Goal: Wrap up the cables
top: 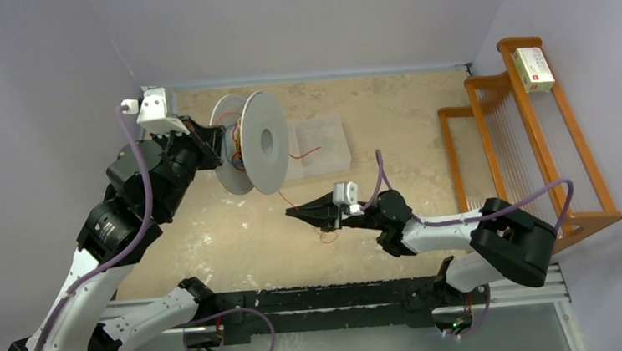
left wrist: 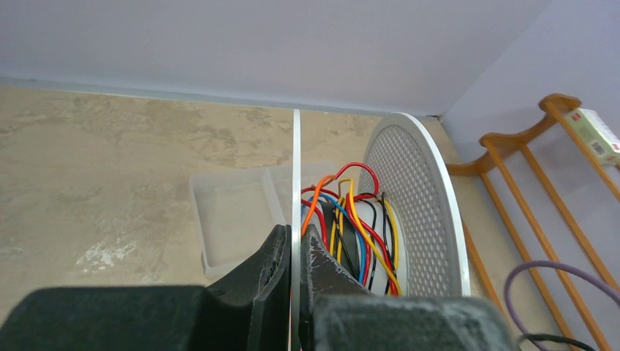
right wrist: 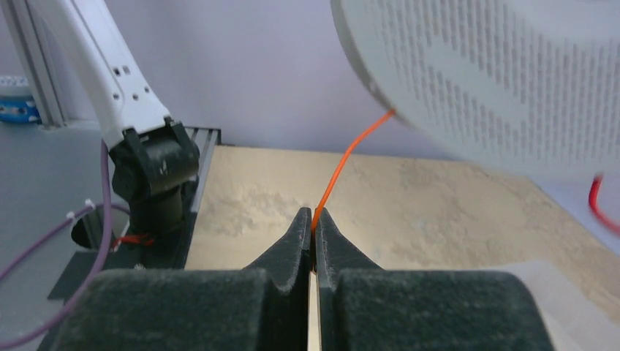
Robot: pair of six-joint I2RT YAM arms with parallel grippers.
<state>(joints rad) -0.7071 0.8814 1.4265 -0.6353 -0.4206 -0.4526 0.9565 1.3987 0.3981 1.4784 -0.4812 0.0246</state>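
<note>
The grey double-disc spool (top: pixel 259 142) is held up on edge above the table at the back left. My left gripper (top: pixel 223 145) is shut on the rim of its near disc (left wrist: pixel 296 161). Red, orange, yellow, blue and black wires (left wrist: pixel 351 227) lie wound on the hub beside the perforated disc (left wrist: pixel 417 212). A thin orange cable (right wrist: pixel 351 150) runs from under the spool (right wrist: pixel 497 66) down to my right gripper (right wrist: pixel 313 218), which is shut on it. In the top view the right gripper (top: pixel 290 213) sits just below the spool, with the cable (top: pixel 285 199) between them. A loose red wire end (top: pixel 307 152) sticks out to the spool's right.
A clear plastic tray (top: pixel 322 145) lies on the table behind the spool. A wooden rack (top: pixel 523 142) with a white and red box (top: pixel 532 68) stands at the right wall. The end of the thin orange cable hangs under the right wrist.
</note>
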